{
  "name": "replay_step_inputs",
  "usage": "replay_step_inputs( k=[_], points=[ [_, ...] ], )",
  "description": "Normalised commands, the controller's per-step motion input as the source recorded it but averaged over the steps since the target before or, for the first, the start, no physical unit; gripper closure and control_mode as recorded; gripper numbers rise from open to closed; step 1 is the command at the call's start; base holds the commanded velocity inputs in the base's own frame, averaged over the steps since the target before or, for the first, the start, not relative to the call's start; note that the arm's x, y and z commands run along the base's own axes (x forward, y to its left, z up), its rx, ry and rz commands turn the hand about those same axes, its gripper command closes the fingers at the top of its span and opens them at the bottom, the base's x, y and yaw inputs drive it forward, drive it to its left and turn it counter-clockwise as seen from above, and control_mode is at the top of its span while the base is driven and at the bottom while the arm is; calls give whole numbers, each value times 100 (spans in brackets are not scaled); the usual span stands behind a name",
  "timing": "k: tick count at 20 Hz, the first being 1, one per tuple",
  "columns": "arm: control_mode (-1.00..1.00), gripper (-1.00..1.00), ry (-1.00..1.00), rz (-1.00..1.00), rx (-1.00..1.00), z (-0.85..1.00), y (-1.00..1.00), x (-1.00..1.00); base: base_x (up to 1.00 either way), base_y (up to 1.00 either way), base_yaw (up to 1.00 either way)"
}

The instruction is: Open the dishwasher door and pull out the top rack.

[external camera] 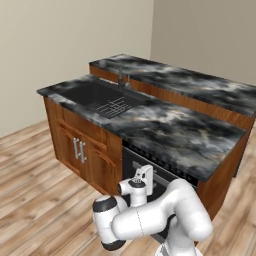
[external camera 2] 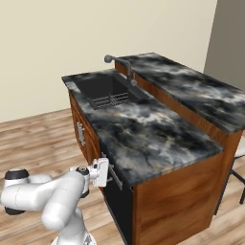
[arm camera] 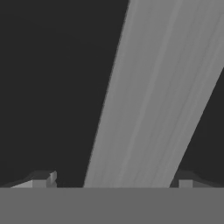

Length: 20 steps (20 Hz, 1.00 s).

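The dishwasher door [external camera: 131, 161] is a black panel under the marble counter, and it stands shut. Its silver bar handle [arm camera: 153, 96] runs slantwise up the hand view, very close. My gripper [arm camera: 116, 181] is open and straddles that handle, with one fingertip [arm camera: 43, 179] to its left and the other to its right, each a small gap off the bar. From the right base view the gripper [external camera 2: 106, 172] is pressed up to the handle [external camera 2: 115, 178] at the door's [external camera 2: 117, 208] top. The gripper [external camera: 146, 172] also sits against the door front. The top rack is hidden behind the door.
A black sink [external camera: 100, 97] with a small wire grid and a faucet [external camera 2: 119, 62] lies left of the dishwasher. Brown cabinet doors [external camera: 75, 150] with vertical handles stand below it. A raised counter [external camera: 200, 85] runs behind. Wooden floor [external camera: 40, 200] spreads in front.
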Motion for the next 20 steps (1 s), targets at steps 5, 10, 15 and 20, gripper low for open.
replay_step_inputs(
  k=[5, 10, 15, 20],
  points=[
    [-100, 100, 0, -4, -1, -74, -14, 34, 0, 0, 0],
    [-100, 100, 0, -1, -1, -97, 17, -12, 0, 0, 0],
    [-100, 100, 0, -2, -4, -100, 59, -34, 0, 0, 0],
    [-100, 100, 2, -2, -2, -100, 72, -30, 0, 0, 0]
  ],
)
